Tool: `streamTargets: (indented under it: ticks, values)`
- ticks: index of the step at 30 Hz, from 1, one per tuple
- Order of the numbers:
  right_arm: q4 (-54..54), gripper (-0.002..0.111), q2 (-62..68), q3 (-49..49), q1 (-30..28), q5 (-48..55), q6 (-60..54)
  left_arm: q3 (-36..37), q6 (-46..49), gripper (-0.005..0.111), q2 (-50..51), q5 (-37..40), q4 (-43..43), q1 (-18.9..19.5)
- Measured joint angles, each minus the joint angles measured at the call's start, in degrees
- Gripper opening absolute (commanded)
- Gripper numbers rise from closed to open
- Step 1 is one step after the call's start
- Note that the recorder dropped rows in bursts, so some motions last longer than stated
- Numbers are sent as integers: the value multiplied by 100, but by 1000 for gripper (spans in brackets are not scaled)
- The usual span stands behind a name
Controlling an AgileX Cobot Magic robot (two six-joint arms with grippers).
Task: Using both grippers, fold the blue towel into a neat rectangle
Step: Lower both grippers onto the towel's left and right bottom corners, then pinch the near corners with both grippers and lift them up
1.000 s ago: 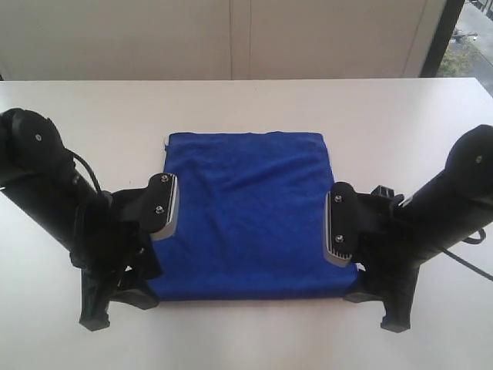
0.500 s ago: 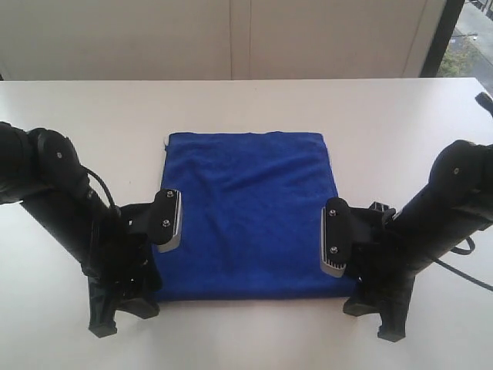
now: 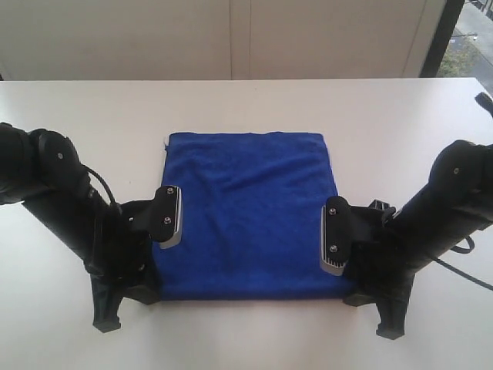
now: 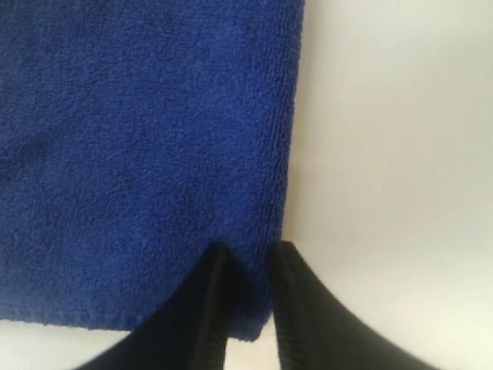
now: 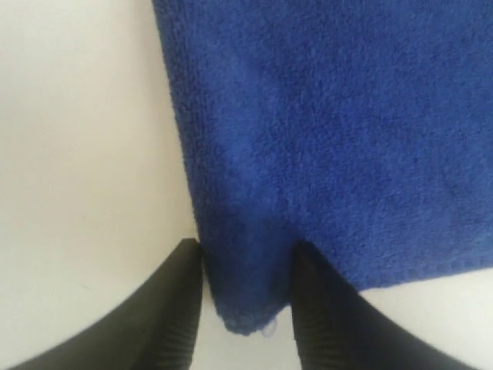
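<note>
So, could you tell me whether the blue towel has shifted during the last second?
No. The blue towel lies where it did: in the exterior view its far edge keeps the same gap to the back edge of the table.

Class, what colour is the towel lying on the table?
The towel is plain deep blue, seen best in the exterior view.

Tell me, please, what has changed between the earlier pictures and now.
Both arms sank lower. The left claw and right claw came down over the near corners of the blue towel and began closing, with cloth now between the fingers. The left looks pinched on its corner, the right stands wider. The towel stayed flat and in place on the table.
</note>
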Motion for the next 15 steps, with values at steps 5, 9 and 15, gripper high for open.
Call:
streamTargets:
  ticks: [5, 9, 15]
  values:
    - [0, 18, 0, 0, 0, 0, 0, 0, 0, 0, 0, 65, 41, 0]
    - [0, 9, 0, 0, 0, 24, 0, 0, 0, 0, 0, 244, 168, 0]
    - [0, 5, -63, 0, 0, 413, 0, 0, 0, 0, -13, 491, 198, 0]
